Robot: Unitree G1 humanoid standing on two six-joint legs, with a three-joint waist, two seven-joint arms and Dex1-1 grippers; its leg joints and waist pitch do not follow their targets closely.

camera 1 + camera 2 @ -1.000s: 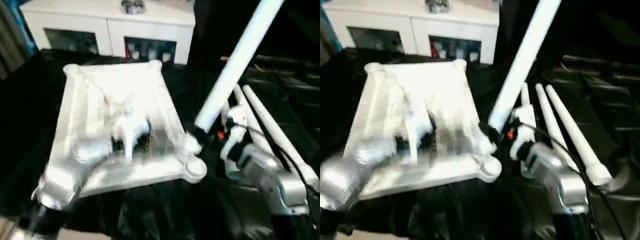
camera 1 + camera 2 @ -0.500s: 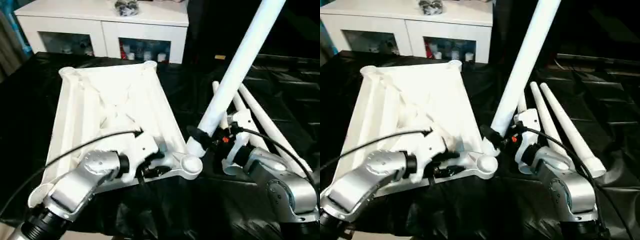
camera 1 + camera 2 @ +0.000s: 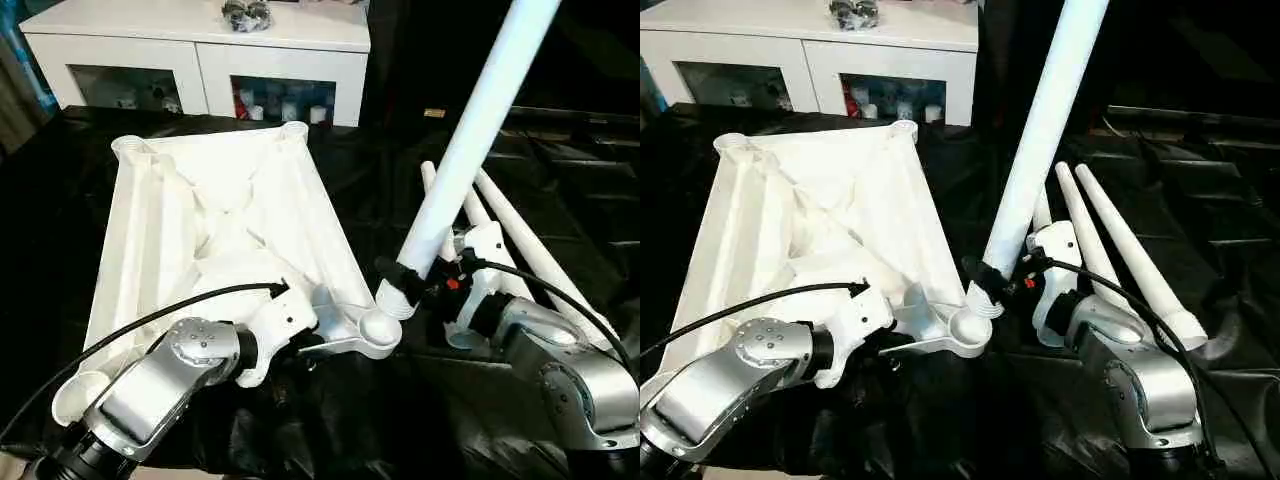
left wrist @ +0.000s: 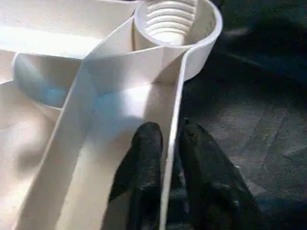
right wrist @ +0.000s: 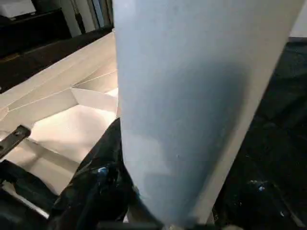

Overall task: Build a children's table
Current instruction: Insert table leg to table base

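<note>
A white cabinet [image 3: 200, 45] with glass doors stands at the far edge of the black-covered (crinkled, glossy) surface [image 3: 400, 420].

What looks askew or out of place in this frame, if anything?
The leg held by the right gripper leans well off vertical, its threaded end beside the near corner socket rather than seated in it. The left gripper pinches the tabletop rim. Other legs lie loose on the black cover.
</note>
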